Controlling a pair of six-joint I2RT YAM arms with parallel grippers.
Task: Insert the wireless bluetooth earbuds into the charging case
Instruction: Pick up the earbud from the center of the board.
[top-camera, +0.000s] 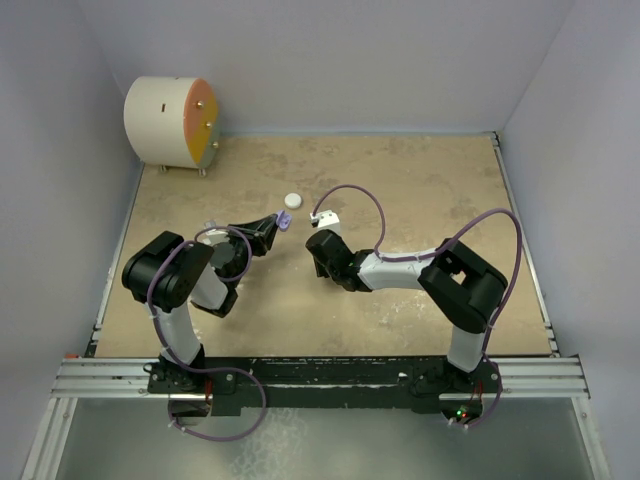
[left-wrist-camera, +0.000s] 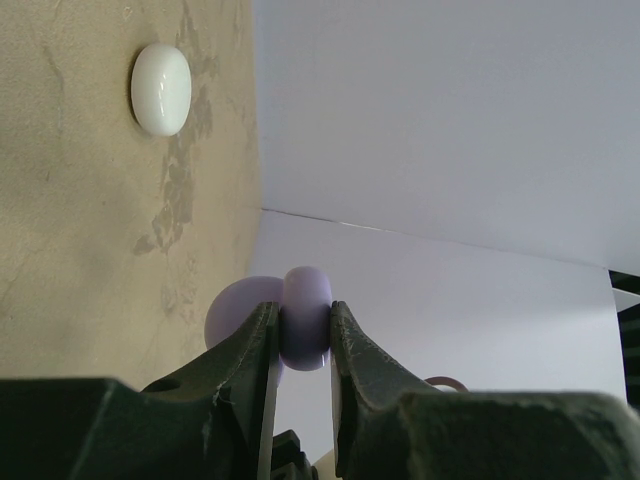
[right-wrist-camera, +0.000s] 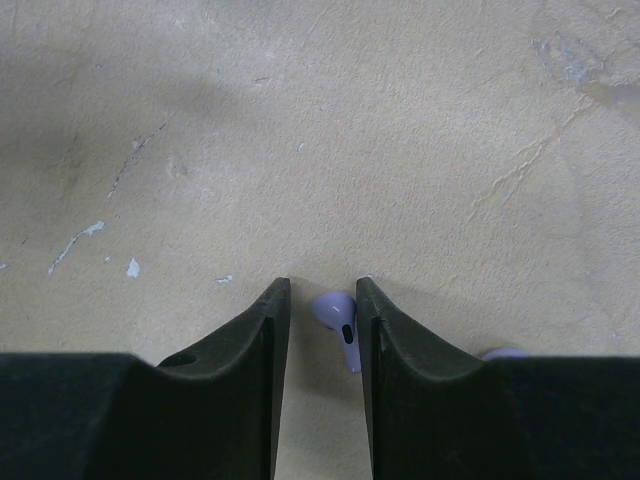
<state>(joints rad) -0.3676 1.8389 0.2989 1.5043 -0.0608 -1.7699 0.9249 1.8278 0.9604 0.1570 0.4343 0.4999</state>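
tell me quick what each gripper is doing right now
left gripper: closed on the lilac case half.
right gripper: jaws straddle an earbud; cannot tell if it is gripped.

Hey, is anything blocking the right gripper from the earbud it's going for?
Nothing visible does. The earbud sits directly between the right gripper's open fingers, with nothing else in that gap. Another lilac bit shows outside one finger, off to the side.
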